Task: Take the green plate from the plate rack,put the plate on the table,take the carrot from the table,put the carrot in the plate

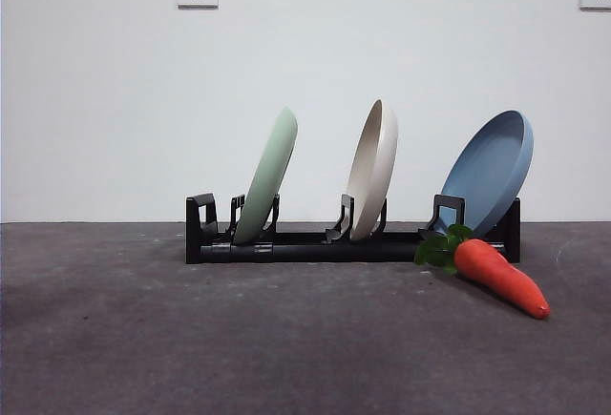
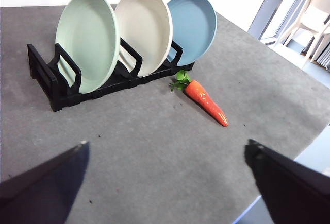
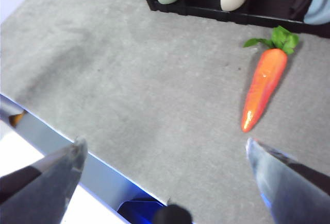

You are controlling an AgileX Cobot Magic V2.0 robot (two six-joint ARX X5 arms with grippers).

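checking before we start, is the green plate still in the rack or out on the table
In the rack: the green plate stands on edge, leaning in a slot of the plate rack.

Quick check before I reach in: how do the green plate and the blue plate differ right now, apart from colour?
The green plate stands at one end of the plate rack, the blue plate at the other, with the cream plate between. The carrot lies on the table near the blue plate, well away from the green one. Both lean on edge in their holders, untouched by either gripper.
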